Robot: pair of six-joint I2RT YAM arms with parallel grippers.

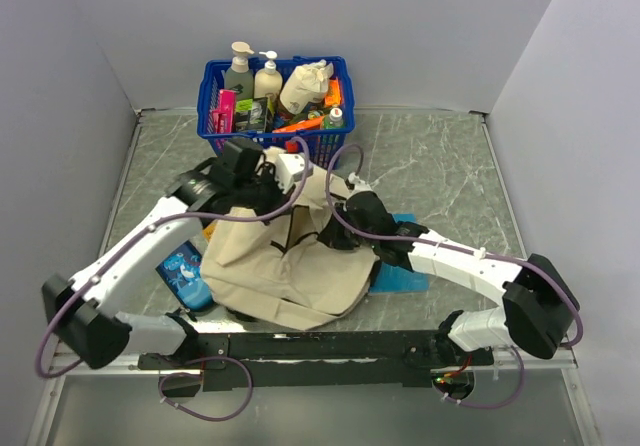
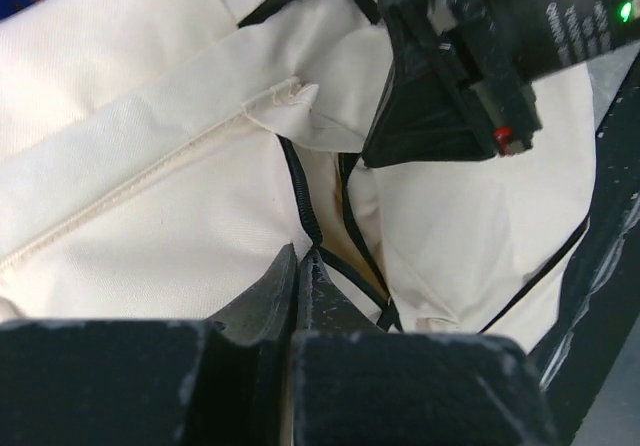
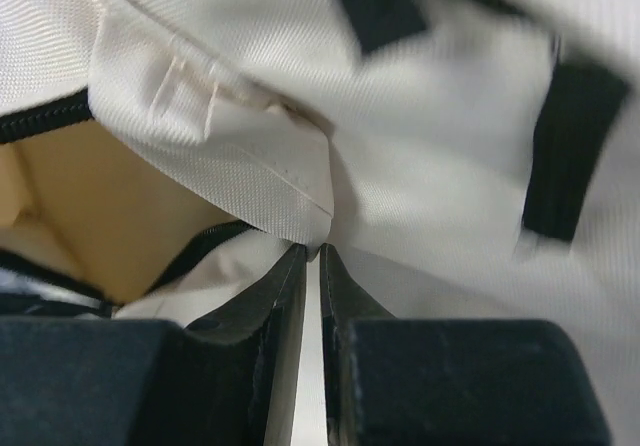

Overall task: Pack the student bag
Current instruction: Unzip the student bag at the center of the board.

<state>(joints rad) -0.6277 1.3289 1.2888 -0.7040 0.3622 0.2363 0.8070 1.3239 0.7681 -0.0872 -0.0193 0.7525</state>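
We see the student bag [image 1: 275, 266], a large cream fabric backpack, lying slumped and crumpled on the grey marbled bench [image 1: 450, 176], with both arms reaching into its upper edge. The left arm [image 1: 150, 236] comes in over the bag's left side. Its jaws are closed to a thin slit, pinching the cloth right where the black zipper [image 2: 300, 191] runs along the opening. The right arm [image 1: 450, 256] comes in over the bag's right side. Its jaws are likewise almost fully closed, gripping a stitched fold of cream fabric, with the tan inner face of the bag showing beside it. Behind the bag stands a blue basket [image 1: 215, 101] filled with bottles and packets. A blue patterned pencil case [image 1: 185, 274] lies against the bag's left edge, and a flat blue object [image 1: 410, 278] pokes out from under its right edge.
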